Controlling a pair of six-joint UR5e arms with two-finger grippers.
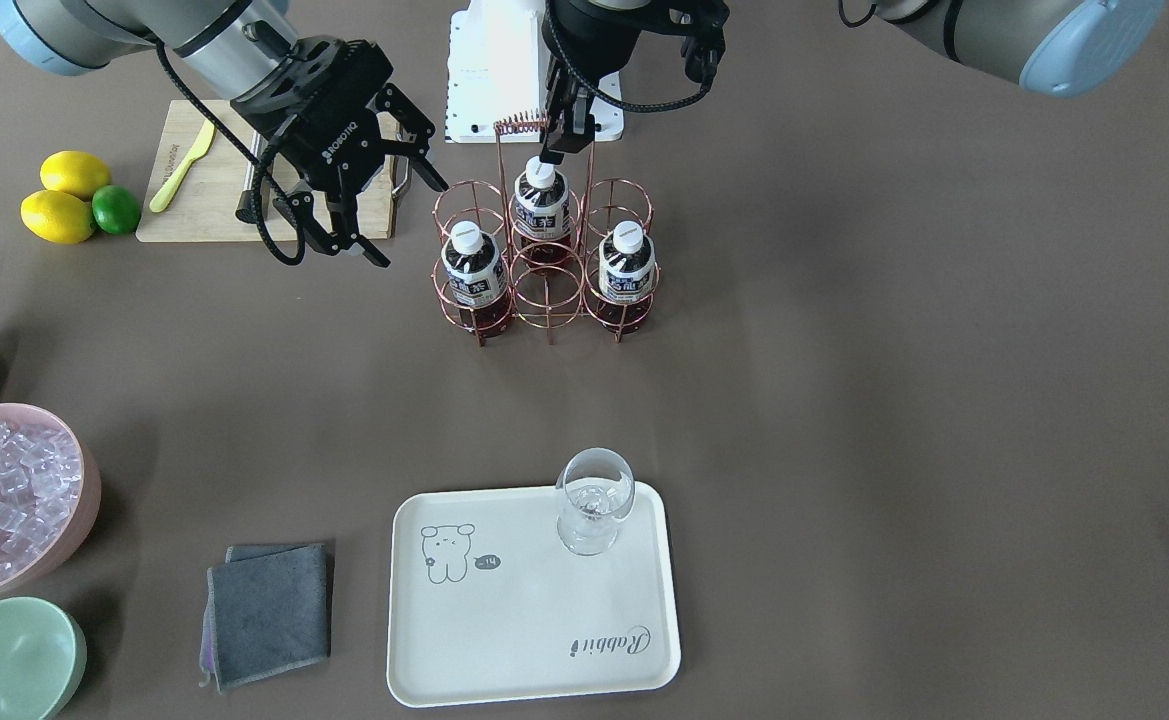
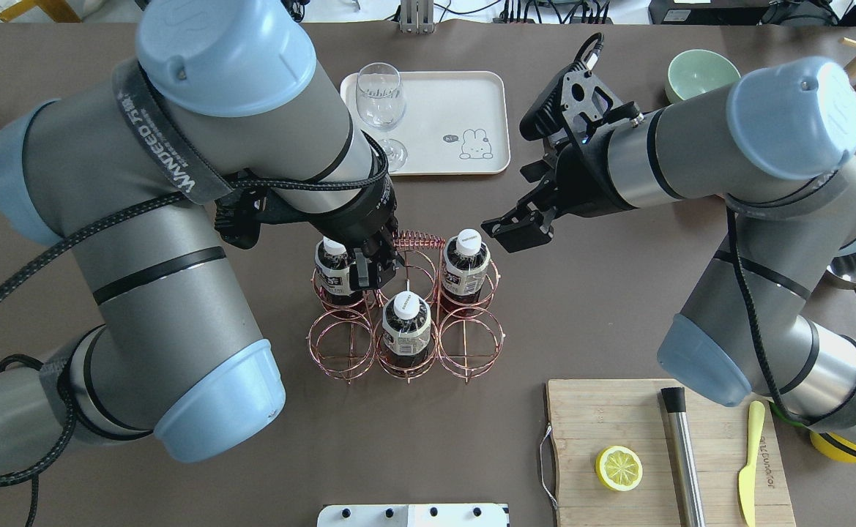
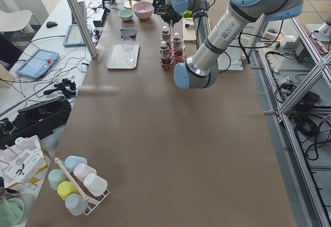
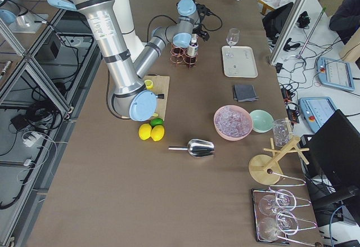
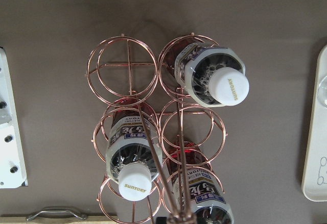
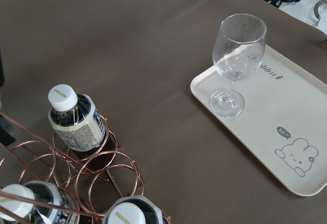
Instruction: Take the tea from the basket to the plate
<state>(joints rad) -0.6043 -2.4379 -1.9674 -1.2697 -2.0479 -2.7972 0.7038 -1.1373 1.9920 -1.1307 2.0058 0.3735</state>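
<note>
Status: no bottle grasped yet, nothing lifted. All three small white-capped plastic bottles of dark reddish-brown tea (image 1: 541, 205) stood in the rose-gold wire basket (image 1: 547, 262). None were on the cream-white rectangular plate (image 1: 534, 620).

Left gripper (image 1: 559, 148) hung at the robot-left end of the basket's coiled-wire handle (image 2: 419, 240), just above the caps. Its fingers were pinching the handle. Right gripper (image 1: 411, 222) hovered empty with fingers spread wide, near the basket's robot-right side and not touching it. The closest bottle to it was the one in the far right cell.

My read of the next move:
- The right gripper drops over that bottle's cap and closes on the neck.
- It pulls straight up until the base clears the ring and the handle.
- It sets the bottle on bare plate, away from the clear stemmed glass (image 1: 592, 500).
- The basket is light, so it probably needs steadying during the pull. The left arm looked placed for that.

Counts:
- tea: 3, in the far left, far right and near middle cells
- basket cells: 6 (3 filled, 3 empty)
- plate: 1
- glass: 1, on a plate corner
- whole yellow lemons (image 1: 64, 195): 2
- green lime (image 1: 116, 210): 1
- cut lemon half (image 2: 619, 468): 1
- wooden cutting board (image 2: 603, 417): 1
- pink bowl of ice cubes (image 1: 84, 520): 1
- pale green bowl (image 1: 9, 660): 1
- grey folded cloth (image 1: 269, 612): 1
</note>
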